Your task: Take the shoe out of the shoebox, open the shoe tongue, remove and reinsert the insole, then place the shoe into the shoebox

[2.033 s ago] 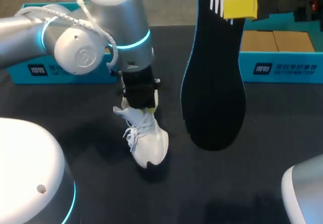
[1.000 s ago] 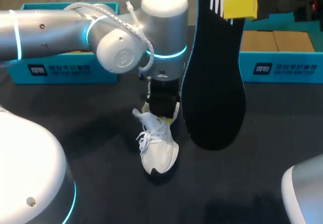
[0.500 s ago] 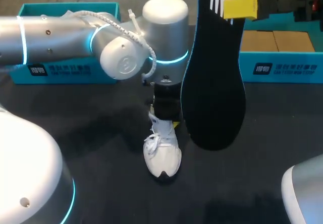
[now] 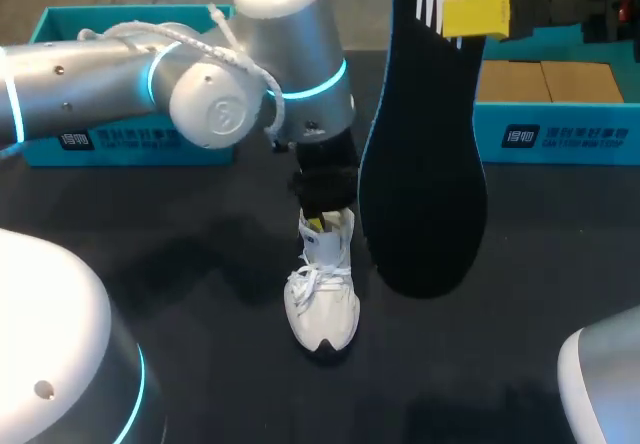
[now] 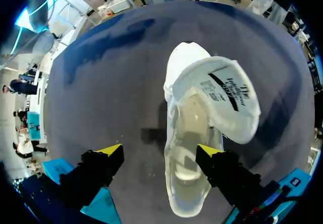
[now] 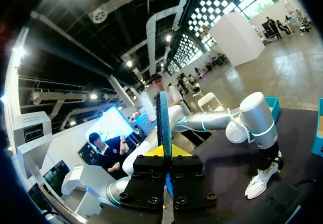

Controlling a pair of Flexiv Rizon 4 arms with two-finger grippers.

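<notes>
A white sneaker (image 4: 322, 304) stands on the black table (image 4: 200, 254), toe toward the front edge. My left gripper (image 4: 325, 222) hangs just above its heel end. In the left wrist view this gripper (image 5: 159, 151) is open, the sneaker (image 5: 189, 148) lies under it close to one fingertip (image 5: 209, 150), and the tongue (image 5: 219, 98) is folded up. The black insole (image 4: 425, 164) hangs high over the table, right of the shoe, with my right gripper (image 4: 478, 14) shut on its upper part. The right wrist view shows the insole (image 6: 163, 123) edge-on between the shut fingers of that gripper (image 6: 169, 151).
A teal shoebox (image 4: 555, 124) with brown paper inside stands at the back right. A second teal box part (image 4: 130, 139) lies at the back left, half hidden by my left arm (image 4: 200, 84).
My left gripper has shifted the sneaker right and straightened it, then opened and let go of it, rising a little. The right arm and insole have not moved.
</notes>
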